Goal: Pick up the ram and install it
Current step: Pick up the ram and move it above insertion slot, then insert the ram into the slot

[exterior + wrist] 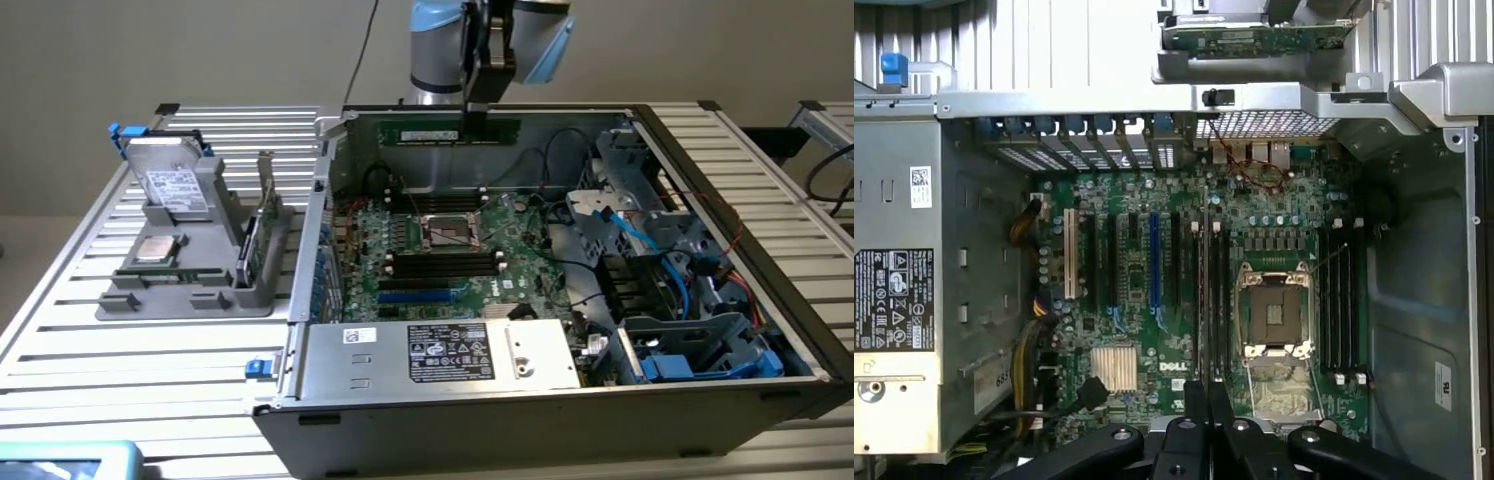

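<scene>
**Q:** While hanging at the upper centre of the exterior view, gripping what?

**A:** Narrowly closed gripper [477, 123], clamped on the ram [427, 132] at its top edge, slightly toward the exterior view's right of the stick's middle.

**Q:** Position of the ram?

**A:** Held level, long edge horizontal, small white label facing the camera. Suspended in front of the far wall of the open computer case [534, 430], above the motherboard [521, 215], seated in no slot.

**Q:** On the board beneath?

**A:** Processor socket [454, 232] near mid-frame, with black memory slots [441, 265] just above and just below it in the frame. Labelled power supply [400, 355] at lower centre.

**Q:** As seen from the wrist?

**A:** Dark fingers of the gripper [1206, 400] close together, facing the motherboard [1179, 340]. Fingertips over the near end of the memory slots [1209, 290] beside the processor socket [1274, 315]. Power supply [894, 300] well apart from them.

**Q:** Outside the case?

**A:** At the exterior view's left, grey holder [147, 300] on the slatted table [134, 380], carrying a hard drive [174, 185], a silver processor chip [158, 250] and an upright green expansion card [271, 225], all well apart from the gripper.
</scene>
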